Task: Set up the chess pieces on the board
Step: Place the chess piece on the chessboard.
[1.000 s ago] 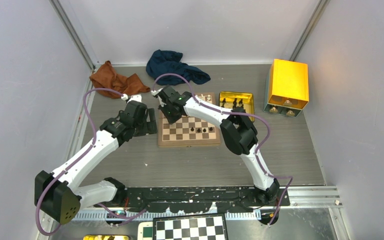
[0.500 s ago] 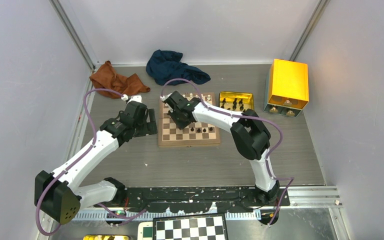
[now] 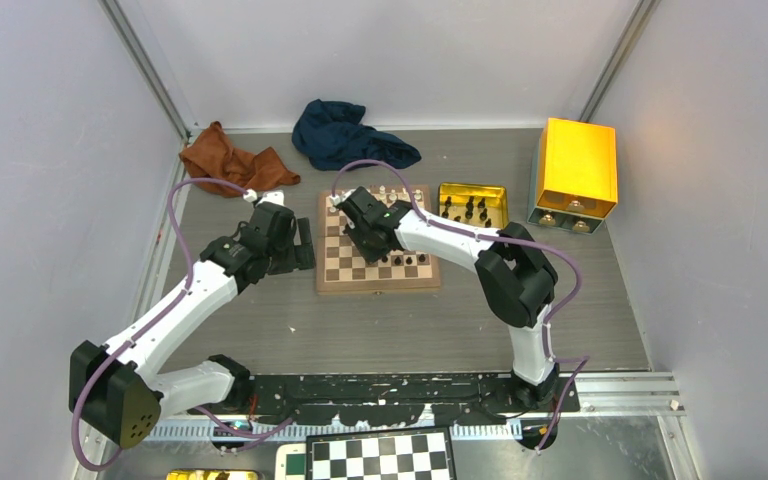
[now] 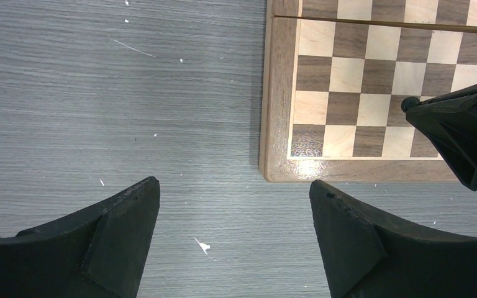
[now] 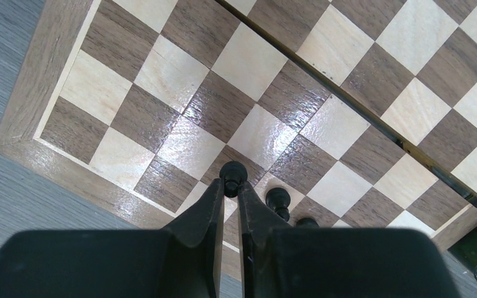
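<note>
Chess pieces [image 5: 277, 200], right wrist: I see two dark ones standing on the board [image 5: 40, 81] near its edge.
Right pincer [image 5: 230, 181]: narrow, clamped on the head of a black piece [image 5: 232, 171] just beside those two. I cannot tell whether it touches the square.
Left wrist, left pincer [image 4: 233, 185]: wide, holding nothing, above the table [image 4: 99, 93] just beside the board's corner.
Top view, board: flat on the table between my arms, a short row of black pieces along its near side.
Top view, tray [image 3: 473, 186]: just right of the board, more dark pieces inside.
</note>
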